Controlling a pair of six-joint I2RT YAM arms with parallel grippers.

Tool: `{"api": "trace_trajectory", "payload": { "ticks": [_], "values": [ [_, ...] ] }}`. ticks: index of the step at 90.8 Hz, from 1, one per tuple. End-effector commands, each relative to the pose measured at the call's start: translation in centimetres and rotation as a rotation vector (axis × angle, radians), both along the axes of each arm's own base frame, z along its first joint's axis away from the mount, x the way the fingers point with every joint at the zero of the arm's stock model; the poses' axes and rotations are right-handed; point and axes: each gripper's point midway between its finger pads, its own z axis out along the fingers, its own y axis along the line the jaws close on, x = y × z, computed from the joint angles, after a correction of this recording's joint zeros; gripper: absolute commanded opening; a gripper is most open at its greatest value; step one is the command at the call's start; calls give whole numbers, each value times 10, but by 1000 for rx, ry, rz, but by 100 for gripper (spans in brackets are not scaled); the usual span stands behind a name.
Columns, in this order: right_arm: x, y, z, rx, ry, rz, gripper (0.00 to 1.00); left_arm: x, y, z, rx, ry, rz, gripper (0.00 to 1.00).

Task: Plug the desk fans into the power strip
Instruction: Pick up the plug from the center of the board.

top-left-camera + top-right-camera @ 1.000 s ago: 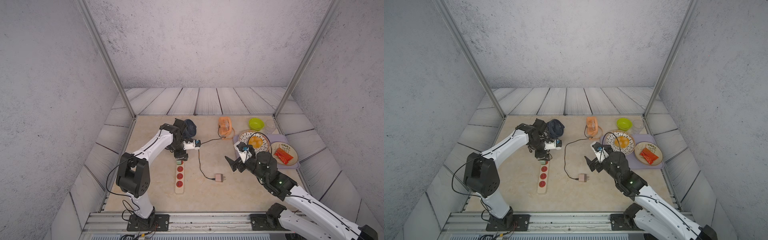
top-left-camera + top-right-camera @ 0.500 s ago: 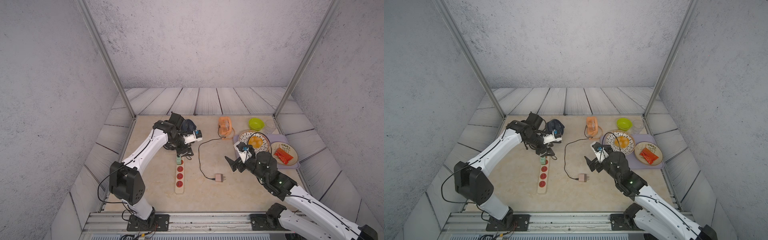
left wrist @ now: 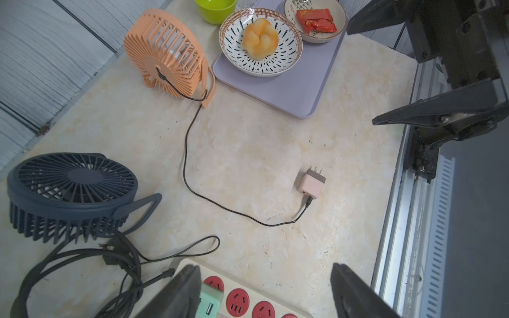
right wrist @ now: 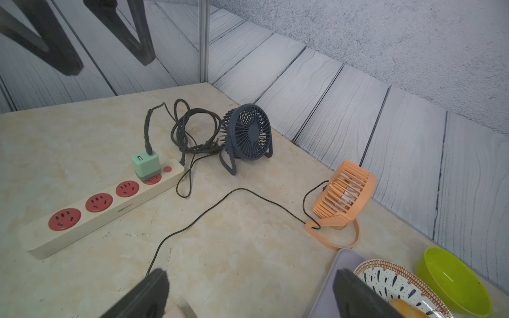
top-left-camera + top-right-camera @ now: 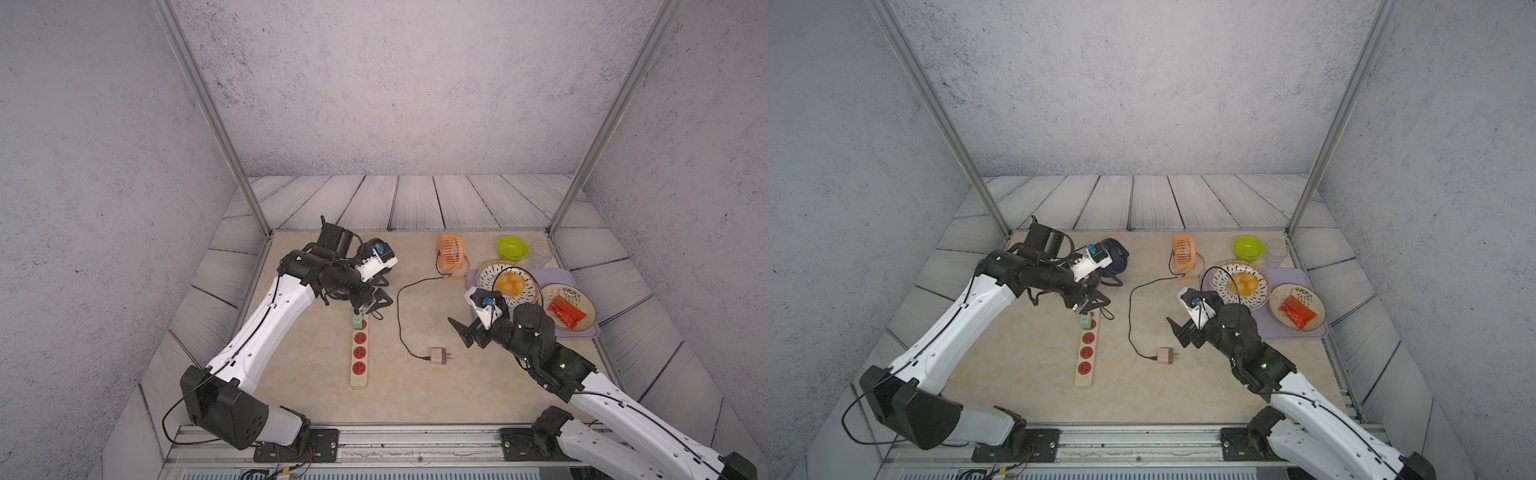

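Observation:
The cream power strip (image 5: 360,353) (image 4: 110,203) lies left of centre. A green adapter (image 5: 356,321) (image 4: 145,165) stands plugged into its far socket, its black cable running into the tangle by the dark blue desk fan (image 4: 248,135). My left gripper (image 5: 372,305) (image 3: 264,268) hovers open high above that end, holding nothing. An orange desk fan (image 5: 449,249) stands at the back. Its thin cord ends at a pink adapter (image 5: 438,356) (image 3: 311,184) lying loose on the table. My right gripper (image 5: 467,332) (image 4: 250,272) hangs open and empty just right of the pink adapter.
A purple tray (image 5: 582,332) at the right holds a patterned bowl (image 5: 509,284) with a bun and a plate (image 5: 567,307) with a red packet. A green bowl (image 5: 512,247) and a clear cup (image 5: 540,252) stand behind it. Thick black cord (image 3: 82,261) coils beside the blue fan.
My left gripper has opened wider above the green adapter, which stays seated in the strip. The left arm has drawn up and back. The right arm has not moved.

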Motion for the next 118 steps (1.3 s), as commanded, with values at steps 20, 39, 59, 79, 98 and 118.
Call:
{"api": "trace_trajectory", "payload": {
  "ticks": [20, 39, 59, 79, 98, 118],
  "values": [
    [-31, 44, -51, -125, 136, 333, 99, -29, 22, -16, -5, 47, 88, 100],
    [-34, 50, -79, -266, 156, 385, 99, -33, 41, -10, -136, 73, 145, 100],
    [-43, 47, -124, -456, 223, 441, 99, -22, 55, -6, -158, 44, 207, 99],
    [-59, 26, -157, -667, 343, 499, 96, -10, 69, 6, -187, 28, 277, 99],
    [-53, 19, -182, -735, 429, 449, 91, -8, 70, 7, -203, 38, 286, 99],
    [-47, 12, -209, -822, 494, 424, 82, -7, 72, 9, -208, 37, 297, 99]
  ]
}}
